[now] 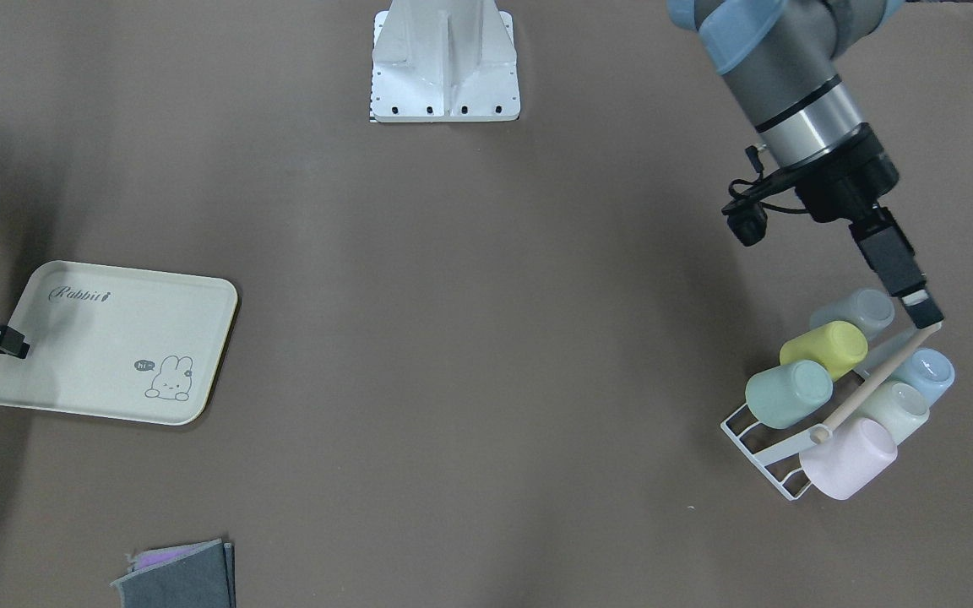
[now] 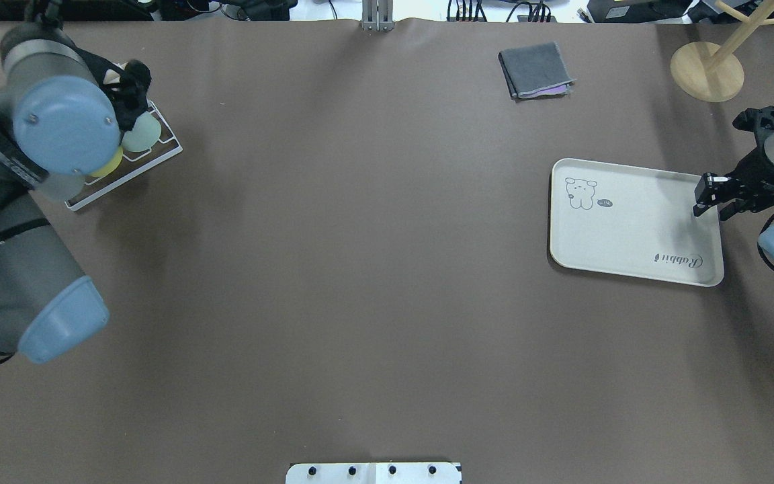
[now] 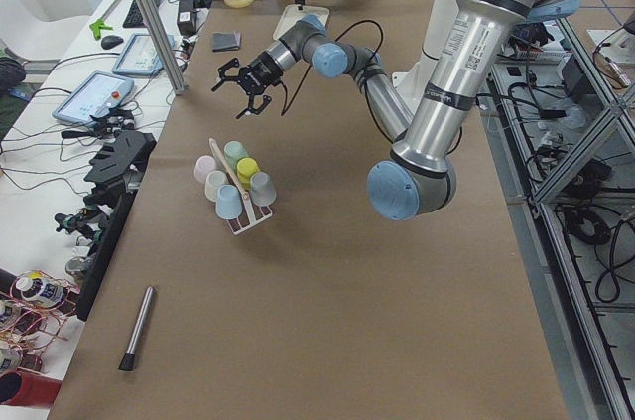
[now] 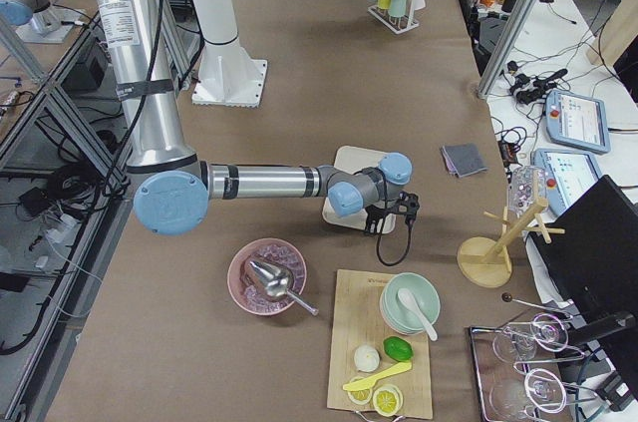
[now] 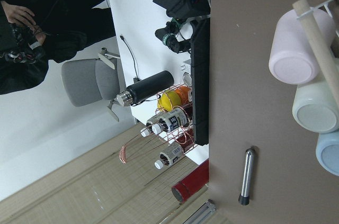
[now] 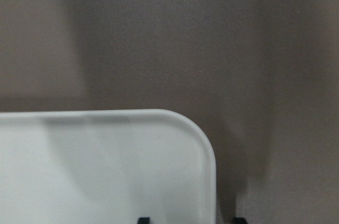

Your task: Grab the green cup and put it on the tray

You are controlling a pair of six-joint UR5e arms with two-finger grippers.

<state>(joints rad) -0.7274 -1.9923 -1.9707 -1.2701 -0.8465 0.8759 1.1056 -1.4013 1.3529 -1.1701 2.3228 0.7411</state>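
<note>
Wire rack (image 1: 757, 443) stood near the far left corner of the table (image 1: 486, 338), with pastel cups standing upside down in two rows on either side of a wooden rod (image 1: 871, 384). The green cup (image 1: 789, 393) stood in the row facing the middle of the table, at the end farthest from the robot. It touched a yellow cup (image 1: 824, 348), and a grey-blue cup (image 1: 856, 311) came after that.

The left gripper (image 1: 927, 319) hung over the robot-side end of the rod, raised above the rack in the side view. The front camera saw its fingers edge-on, but the side view showed them spread apart with nothing between them. The green cup stood outside the jaws, at the opposite end of the rack, with the other two cups of its row between it and the fingertips.

The tray (image 2: 629, 242) lay near the right edge of the table, well apart from the rack. The right gripper (image 2: 709, 214) hovered at the tray's right edge near its far corner, its jaws apart and holding nothing, one fingertip over the tray and the other over bare table. A folded grey cloth (image 2: 536, 69) lay by the far edge.
</note>
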